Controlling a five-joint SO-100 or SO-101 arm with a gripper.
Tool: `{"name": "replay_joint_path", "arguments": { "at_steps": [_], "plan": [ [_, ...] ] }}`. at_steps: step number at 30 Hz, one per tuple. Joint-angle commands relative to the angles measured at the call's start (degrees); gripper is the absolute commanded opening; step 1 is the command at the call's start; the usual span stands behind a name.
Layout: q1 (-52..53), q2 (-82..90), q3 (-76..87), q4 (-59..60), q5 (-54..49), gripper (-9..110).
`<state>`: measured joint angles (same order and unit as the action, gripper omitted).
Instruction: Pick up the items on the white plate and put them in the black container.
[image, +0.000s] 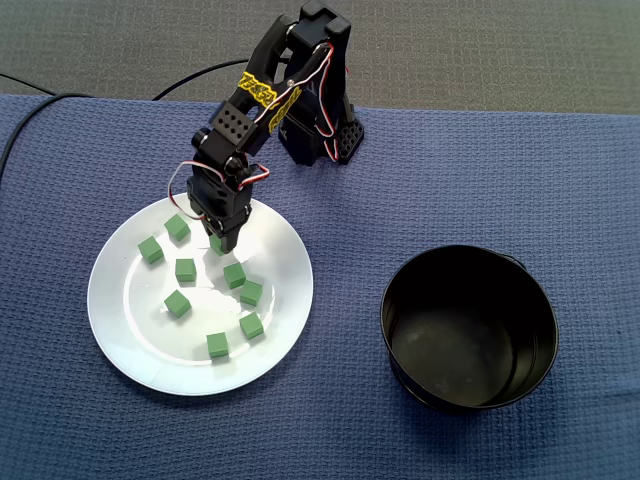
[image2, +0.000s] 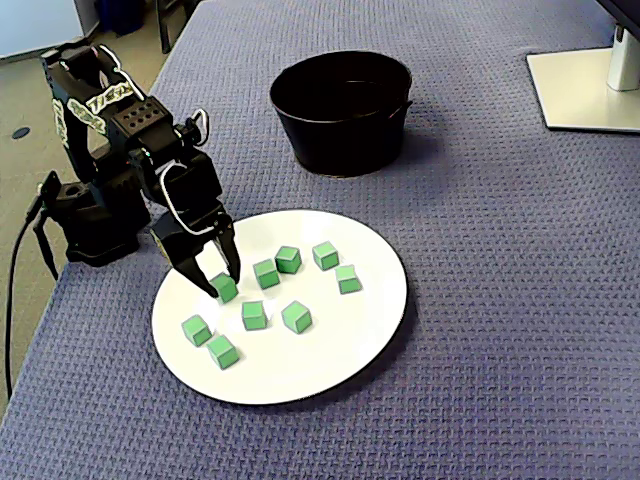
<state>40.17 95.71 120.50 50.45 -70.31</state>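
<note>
Step in hand: one green cube (image2: 226, 290) is judged to have just been grasped. It is one of nine on the white plate (image2: 380, 330).
Hand: the hand (image2: 222, 284) is lowered onto the plate with its jaws closed on the cube. One finger is seen on each side of the cube and it is held between them.
Cube's place: it lies near the plate's edge on the arm's side. In a fixed view (image: 213, 245) it is half hidden under the hand (image: 224, 240).
Centring: the cube had to be kept midway between the fingers before closing, so that it was not pushed sideways or turned on the smooth plate.
Depth: the fingertips should be kept just at the plate surface. Harder pressing could tip or slide the plate on the desk (image2: 500, 300).
Closing: the jaws are best kept closed on two opposite flat faces, not across corners, since a small hard cube can be squirted out.
Neighbour: another cube (image2: 265, 273) lies near the hand on the pot's side. It should be cleared by a straight upward lift.
Carry: the black pot (image2: 340, 130) stands well apart from the plate and looks empty in a fixed view (image: 470, 340). The cube should be raised above the rim before it is crossed.
Release: the jaws should be opened only over the middle of the pot.
</note>
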Motion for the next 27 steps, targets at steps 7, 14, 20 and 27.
{"name": "replay_joint_path", "arguments": {
  "at_steps": [7, 14, 20, 27],
  "plan": [
    [-19.25, 18.11, -44.30, 17.67, 25.93, 0],
    [-44.56, 7.29, -66.88, 21.53, 28.56, 0],
    [-53.70, 2.55, -53.26, 18.19, 26.46, 0],
    [-58.71, -1.67, -34.37, 5.36, 25.93, 0]
  ]
}}
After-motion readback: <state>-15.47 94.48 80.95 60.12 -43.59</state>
